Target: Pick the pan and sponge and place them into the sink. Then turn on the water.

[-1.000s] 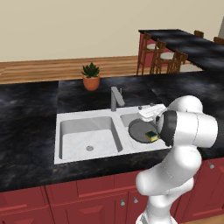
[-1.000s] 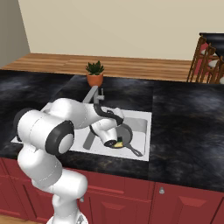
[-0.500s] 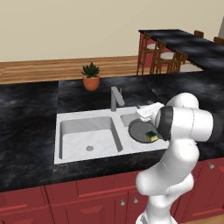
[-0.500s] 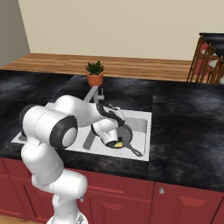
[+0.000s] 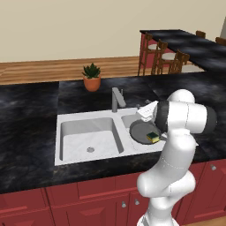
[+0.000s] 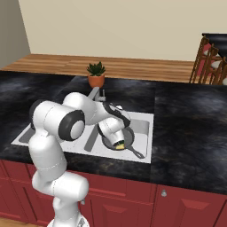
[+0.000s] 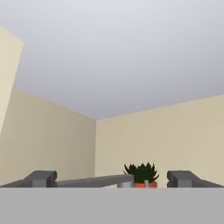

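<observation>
Faucet (image 7: 94, 180) btwn fingertips (image 7: 41, 178), gripper (image 7: 112, 179) wide, empty

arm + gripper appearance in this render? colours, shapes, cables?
The arm has glossy white, rounded, tube-like links with dark grey joint bands. No cables show. The gripper has two small dark grey, blocky finger tips.

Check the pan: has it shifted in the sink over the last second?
No. The pan lies in the same basin of the sink, beside the faucet, as before.
</observation>
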